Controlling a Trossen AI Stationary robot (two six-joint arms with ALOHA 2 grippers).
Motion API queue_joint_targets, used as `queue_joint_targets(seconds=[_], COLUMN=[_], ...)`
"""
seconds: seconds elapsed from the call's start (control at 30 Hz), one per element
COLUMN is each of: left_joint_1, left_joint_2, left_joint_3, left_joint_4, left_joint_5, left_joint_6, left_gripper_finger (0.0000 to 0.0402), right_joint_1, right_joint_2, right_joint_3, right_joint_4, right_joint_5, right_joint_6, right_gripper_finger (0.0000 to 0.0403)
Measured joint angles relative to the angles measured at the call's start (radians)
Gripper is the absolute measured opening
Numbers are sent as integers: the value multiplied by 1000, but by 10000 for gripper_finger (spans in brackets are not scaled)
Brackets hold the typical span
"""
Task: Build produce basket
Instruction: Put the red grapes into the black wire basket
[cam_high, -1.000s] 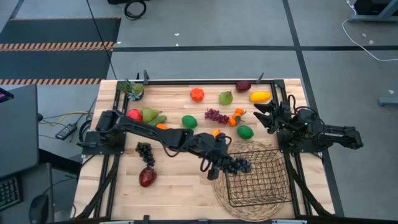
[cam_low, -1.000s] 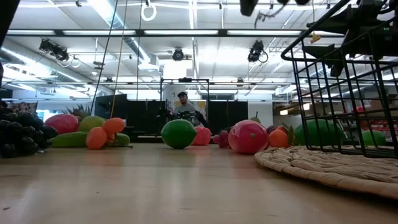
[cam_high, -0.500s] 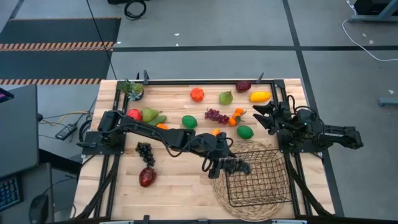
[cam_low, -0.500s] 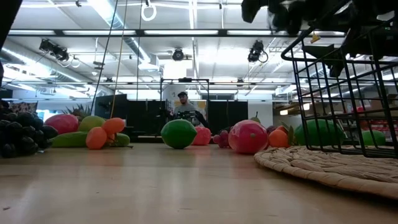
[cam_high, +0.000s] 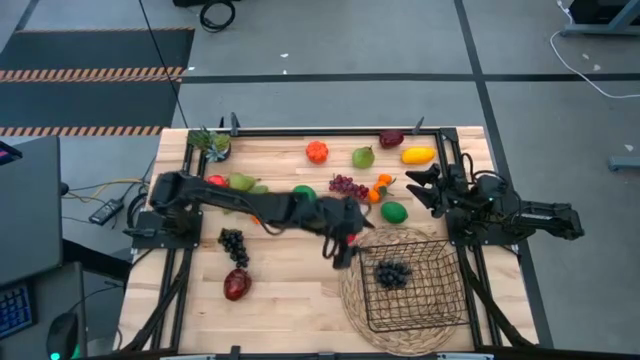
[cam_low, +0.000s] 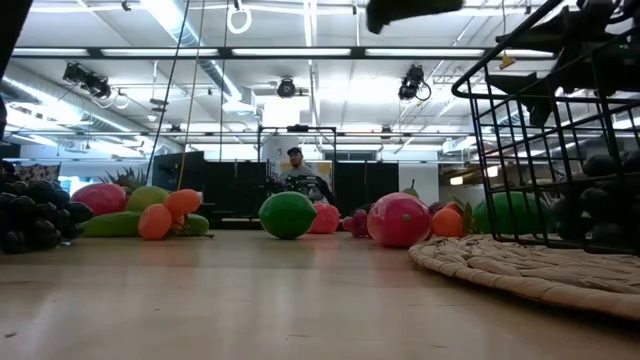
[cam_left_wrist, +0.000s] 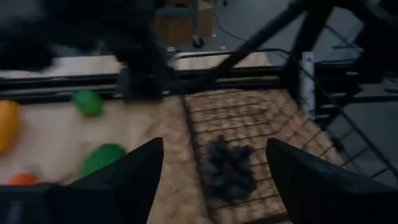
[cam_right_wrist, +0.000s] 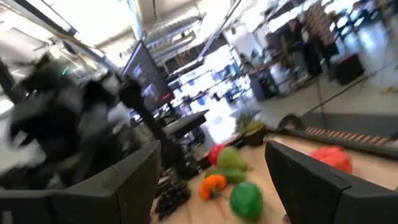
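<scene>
The black wire basket (cam_high: 440, 300) stands on a round woven mat (cam_high: 355, 300) at the near right. A dark grape bunch (cam_high: 392, 273) lies on the basket's floor, seen also as the grape bunch (cam_left_wrist: 227, 165) in the left wrist view. My left gripper (cam_high: 350, 243) hovers open just left of the basket's far left corner, holding nothing. Other produce lies loose on the table: a second dark grape bunch (cam_high: 233, 243), a red fruit (cam_high: 237, 284), a green fruit (cam_high: 394, 212) and purple grapes (cam_high: 347, 186). My right gripper (cam_high: 412, 185) waits open at the right edge.
More produce lines the far side: an orange-red fruit (cam_high: 317, 151), a green pear (cam_high: 363, 157), a yellow fruit (cam_high: 418, 155), a dark one (cam_high: 391, 139). A red fruit (cam_high: 215, 183) and a pear (cam_high: 240, 183) lie under the left arm. Bare wood shows near the front left.
My left gripper has opened and let go of the dark grape bunch, which has dropped onto the basket's floor. The gripper has then moved slightly toward the table's far side, still close by the basket.
</scene>
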Motion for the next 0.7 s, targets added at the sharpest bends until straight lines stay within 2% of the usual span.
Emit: queue_joint_targets(seconds=[0.1, 0.17, 0.43, 0.5, 0.7], left_joint_1=[27, 48, 143, 156, 186], left_joint_2=[-55, -96, -210, -237, -312], left_joint_3=[-36, -93, -523, -603, -798], left_joint_4=[-6, 54, 516, 646, 893], left_joint_5=[-1, 0, -2, -3, 3], left_joint_6=[27, 22, -104, -120, -127], left_gripper_finger=[283, 282, 282, 282, 282], right_joint_1=[0, 0, 23, 34, 55], right_joint_2=[0, 0, 7, 20, 63], right_joint_3=[0, 0, 0, 0, 0], right_joint_4=[-25, -28, -75, -79, -57], right_joint_5=[-34, -45, -25, 1, 62], right_joint_6=[6, -16, -65, -72, -96], right_gripper_finger=[291, 291, 291, 291, 291])
